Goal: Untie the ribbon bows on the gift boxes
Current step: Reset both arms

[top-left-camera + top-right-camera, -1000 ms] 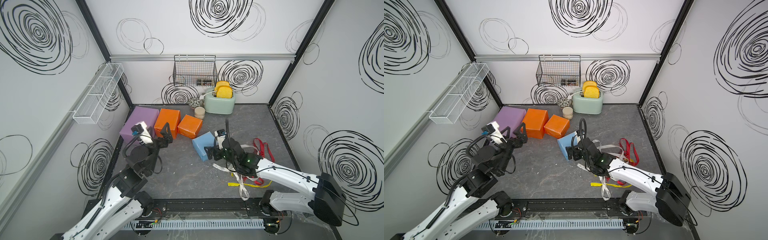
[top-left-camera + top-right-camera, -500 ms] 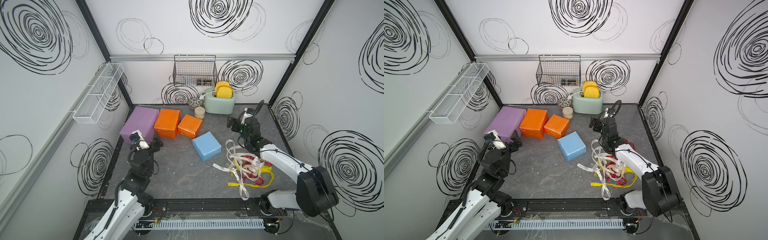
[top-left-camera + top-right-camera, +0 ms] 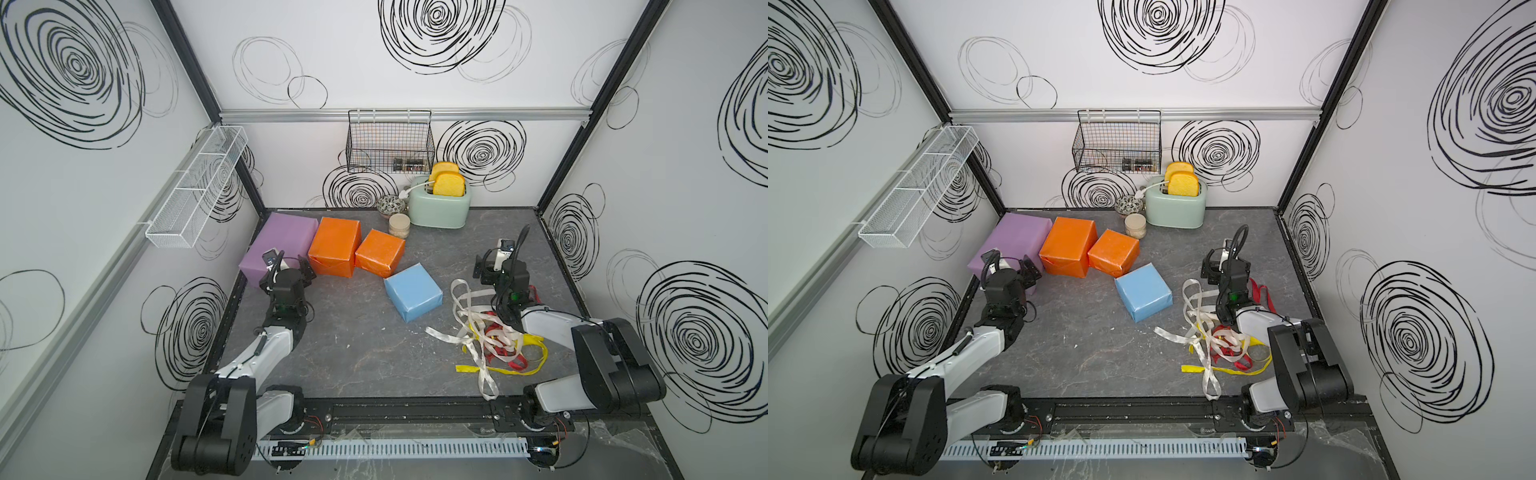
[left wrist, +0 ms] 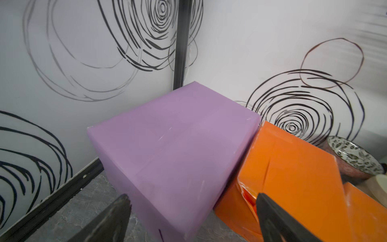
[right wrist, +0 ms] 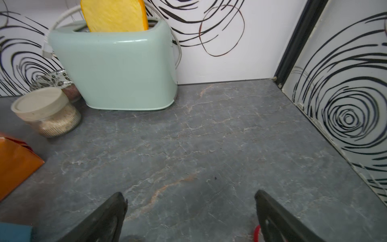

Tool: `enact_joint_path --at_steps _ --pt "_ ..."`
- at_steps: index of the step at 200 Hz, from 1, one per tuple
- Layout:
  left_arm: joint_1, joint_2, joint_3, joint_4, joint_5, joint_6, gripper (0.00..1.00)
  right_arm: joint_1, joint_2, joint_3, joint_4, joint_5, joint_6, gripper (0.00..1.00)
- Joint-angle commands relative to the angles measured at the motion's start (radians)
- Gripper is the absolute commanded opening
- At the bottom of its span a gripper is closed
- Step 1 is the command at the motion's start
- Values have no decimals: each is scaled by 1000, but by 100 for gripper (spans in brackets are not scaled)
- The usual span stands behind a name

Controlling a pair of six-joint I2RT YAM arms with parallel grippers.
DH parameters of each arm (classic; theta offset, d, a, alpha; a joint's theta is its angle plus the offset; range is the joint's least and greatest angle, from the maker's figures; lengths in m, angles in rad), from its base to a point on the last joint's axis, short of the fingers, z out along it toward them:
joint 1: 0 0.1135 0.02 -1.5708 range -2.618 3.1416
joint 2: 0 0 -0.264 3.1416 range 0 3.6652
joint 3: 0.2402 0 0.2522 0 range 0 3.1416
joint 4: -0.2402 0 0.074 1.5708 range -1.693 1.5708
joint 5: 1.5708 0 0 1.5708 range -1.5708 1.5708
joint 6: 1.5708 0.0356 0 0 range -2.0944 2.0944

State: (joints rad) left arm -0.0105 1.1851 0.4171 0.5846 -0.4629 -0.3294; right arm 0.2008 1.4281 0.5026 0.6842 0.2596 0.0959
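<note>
Four gift boxes stand bare in both top views: lilac, medium orange, small orange cube and light-blue cube. The ribbon bows lie as loose white, yellow and dark red strips heaped right of the blue box. My left gripper is open in front of the lilac box, beside the orange box, holding nothing. My right gripper is open and empty over bare floor, behind the ribbon heap.
A mint-green toaster with toast, a lidded jar and a patterned bowl stand at the back wall. A black wire basket hangs above them, a white mesh shelf on the left wall.
My right gripper has left the light-blue box and swung back and right, behind the ribbon heap. The left arm has drawn back and lowered in front of the lilac box.
</note>
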Motion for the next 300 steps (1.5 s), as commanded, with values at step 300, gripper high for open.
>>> enact_joint_path --at_steps 300 --pt "-76 308 -238 806 231 310 96 -197 54 -236 405 -224 -43 98"
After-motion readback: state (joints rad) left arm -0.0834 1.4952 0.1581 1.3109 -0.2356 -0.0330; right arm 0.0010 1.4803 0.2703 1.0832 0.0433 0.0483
